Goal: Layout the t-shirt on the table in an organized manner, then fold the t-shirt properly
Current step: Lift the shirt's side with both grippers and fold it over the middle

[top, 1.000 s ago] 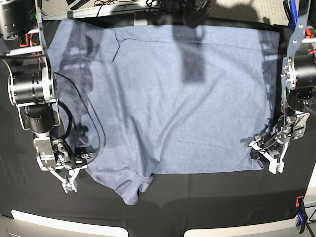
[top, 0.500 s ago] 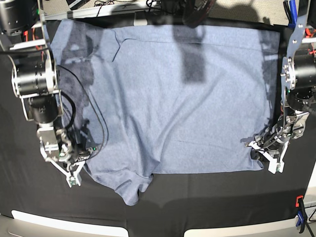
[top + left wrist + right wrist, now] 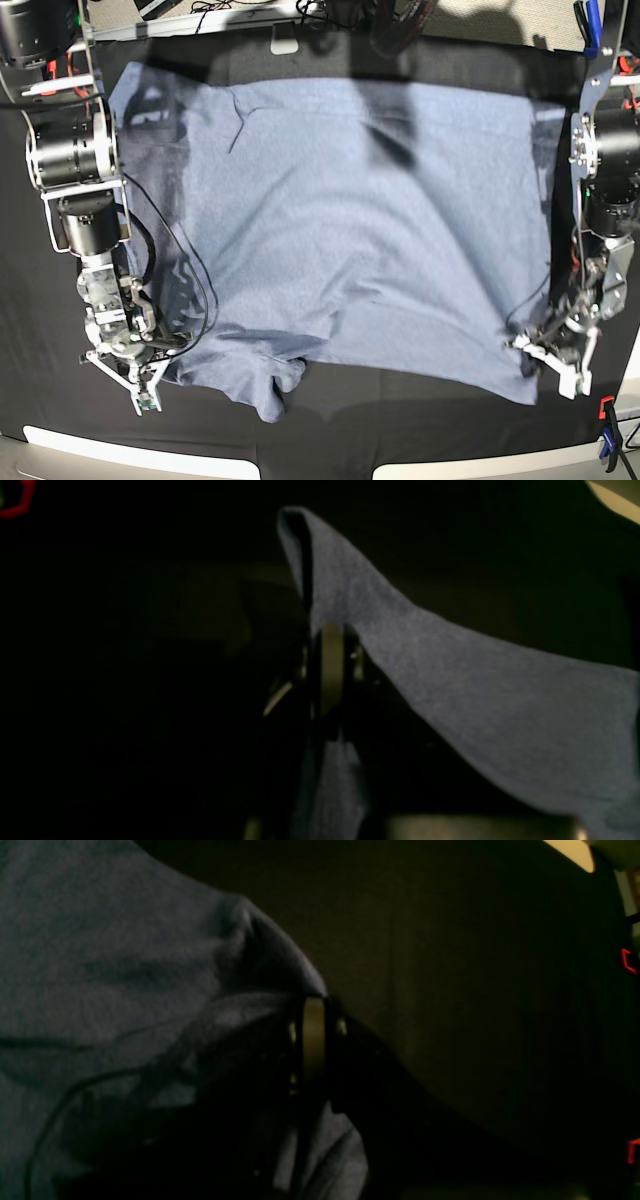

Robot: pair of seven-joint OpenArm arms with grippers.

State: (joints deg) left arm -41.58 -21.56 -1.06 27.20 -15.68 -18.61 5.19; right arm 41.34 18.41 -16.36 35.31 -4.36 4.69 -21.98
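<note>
both pincers, left gripper (image 3: 548,352) and right gripper (image 3: 140,372), clamp near corners of the heathered blue-grey cotton t-shirt (image 3: 350,230) on the matte black fabric table (image 3: 400,420).

Black fabric table (image 3: 400,420); blue-grey t-shirt (image 3: 370,230) spread across it, near edge rumpled.

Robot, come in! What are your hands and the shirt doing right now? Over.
Left gripper and right gripper: jaws shut on shirt edges. Shirt spread on table, near edge lifted. Nothing in the way.

Robotics lab: black-draped table (image 3: 400,420), corner clamp (image 3: 607,432), loose cables (image 3: 215,12) behind.
</note>
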